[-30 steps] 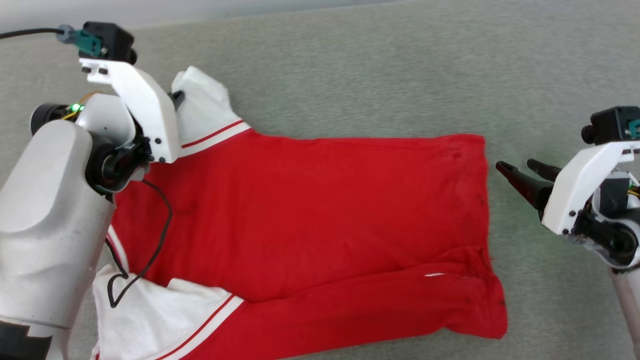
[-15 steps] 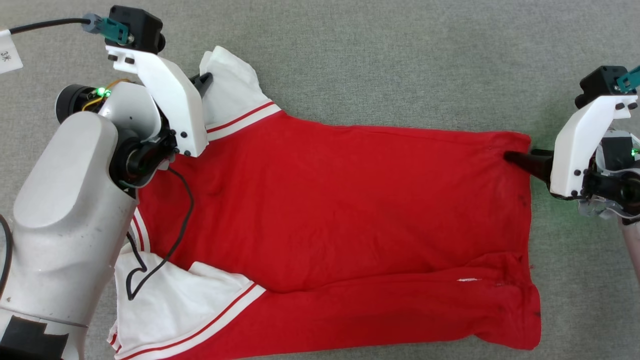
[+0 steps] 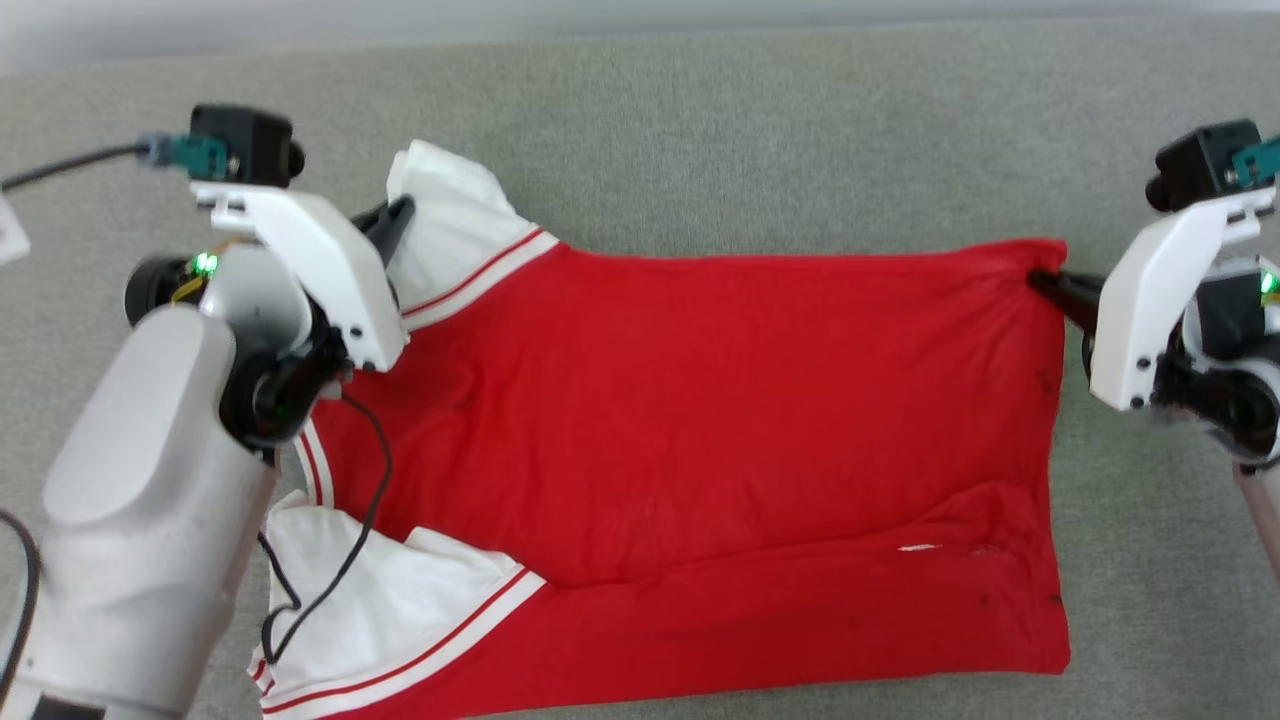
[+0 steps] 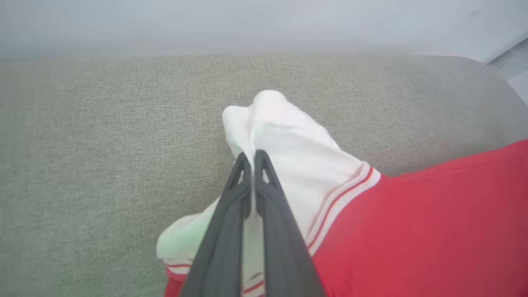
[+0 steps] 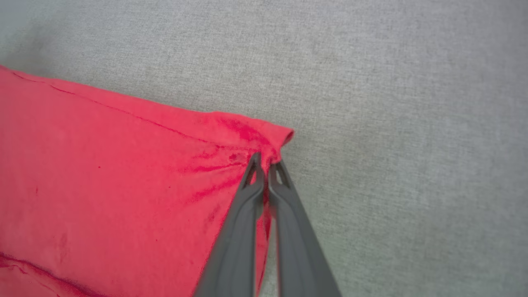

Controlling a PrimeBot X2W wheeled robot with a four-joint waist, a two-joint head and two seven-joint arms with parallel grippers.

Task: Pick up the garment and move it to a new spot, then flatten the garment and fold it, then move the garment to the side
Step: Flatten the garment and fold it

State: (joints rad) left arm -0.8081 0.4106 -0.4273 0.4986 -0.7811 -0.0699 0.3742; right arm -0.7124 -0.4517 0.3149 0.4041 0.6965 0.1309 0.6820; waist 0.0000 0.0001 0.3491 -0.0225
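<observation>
The garment (image 3: 700,420), red with white sleeves and striped trim, lies spread across the grey surface, its near long edge folded over. My left gripper (image 3: 400,212) is shut on the far white sleeve (image 4: 288,148); the left wrist view shows the fingers (image 4: 231,206) pinching white cloth. My right gripper (image 3: 1040,280) is shut on the far right red corner (image 5: 264,140), where the fabric bunches between its fingers (image 5: 247,214). The numerals and lettering are hidden.
Grey fabric surface (image 3: 760,130) stretches all around the garment, with a pale wall behind its far edge (image 4: 264,24). A thin black cable (image 3: 370,500) hangs from my left arm over the shirt's left end. The near white sleeve (image 3: 390,610) lies at lower left.
My right gripper moved in from beside the hem and closed on the far right corner. The head view shifted between frames. The left gripper kept its hold on the sleeve.
</observation>
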